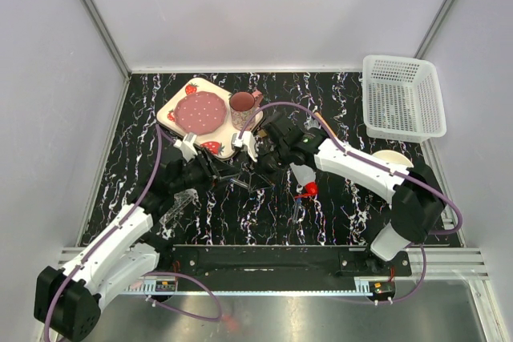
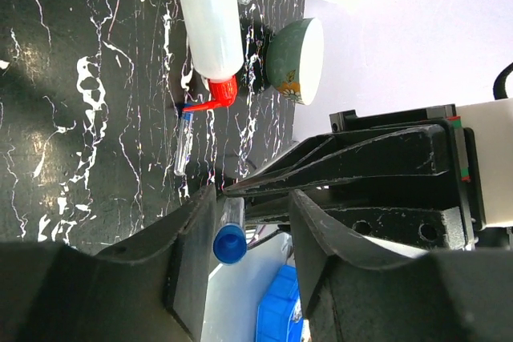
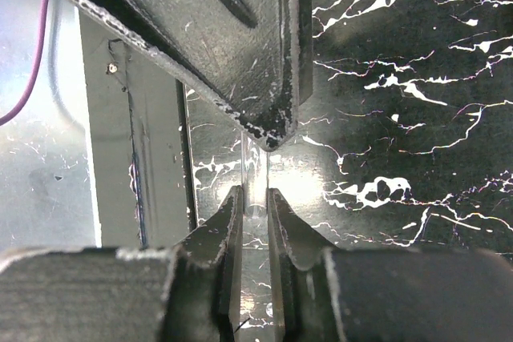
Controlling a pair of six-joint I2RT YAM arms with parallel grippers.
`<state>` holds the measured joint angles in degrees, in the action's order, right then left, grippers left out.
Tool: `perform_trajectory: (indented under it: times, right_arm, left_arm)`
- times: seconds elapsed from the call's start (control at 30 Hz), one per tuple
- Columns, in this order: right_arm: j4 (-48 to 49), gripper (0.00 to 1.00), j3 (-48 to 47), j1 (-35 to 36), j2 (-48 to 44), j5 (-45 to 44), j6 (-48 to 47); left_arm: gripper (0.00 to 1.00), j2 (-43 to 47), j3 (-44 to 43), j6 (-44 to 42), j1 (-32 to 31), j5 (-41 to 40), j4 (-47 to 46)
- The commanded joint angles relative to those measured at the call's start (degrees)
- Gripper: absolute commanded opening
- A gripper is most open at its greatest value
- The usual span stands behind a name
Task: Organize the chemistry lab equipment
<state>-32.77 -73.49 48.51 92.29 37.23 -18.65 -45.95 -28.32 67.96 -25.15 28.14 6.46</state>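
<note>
Two robot arms meet over the middle of a black marble-patterned table (image 1: pixel 321 222), their pincers nose to nose above a single blue-capped tube (image 2: pixel 230 242). A white mesh basket (image 1: pixel 403 98) sits at the far right corner, and a strawberry-print tray (image 1: pixel 172 110) bearing a pink plate (image 1: pixel 200 111) and a mug (image 1: pixel 243 104) sits at the far centre, just behind the meeting point. A clear plastic tube rack (image 1: pixel 180 204) stands beside the left arm.

The right gripper (image 3: pixel 255 196) is pinched almost fully closed on the clear end of the tube, which runs straight up between its two fingers in the right wrist view. The left gripper (image 2: pixel 252 210) stands about half open around the capped end of that tube. The blue cap lies inside the jaws, close against one finger, with a gap showing on the other side, so the left pincer brackets the tube without clamping it. The tube is off the table, carried by the right pincer alone.

Beyond the two pincers, a translucent squeeze bottle (image 2: pixel 210 22) with a red cap (image 2: pixel 220 94) lies on its side. A second small tube (image 2: pixel 183 146) lies on the marble just by its spout, and a bowl (image 2: pixel 298 54) rests a little farther off, towards the right arm.
</note>
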Motion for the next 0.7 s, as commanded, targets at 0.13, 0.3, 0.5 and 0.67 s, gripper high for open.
perform_trajectory:
  times: [0.13,0.3,0.5,0.67]
  right_arm:
    - [1.3,0.14,0.2,-0.4,-2.4,2.1,-1.3]
    - [1.3,0.14,0.0,-0.4,-1.6,2.3,-1.4]
    - [1.1,0.15,0.0,-0.4,-1.3,2.2,-1.6]
    - [0.9,0.28,-0.4,-0.4,-1.1,2.1,-1.8]
  left_arm:
    - [0.36,1.7,-2.4,-1.9,-0.4,-2.0,2.1]
    - [0.23,1.6,-3.0,-2.7,-0.5,-1.8,2.9]
    - [0.09,1.9,-3.3,-3.9,-0.5,-1.7,4.4]
    - [0.06,2.7,-4.9,-6.1,-0.5,-4.1,9.4]
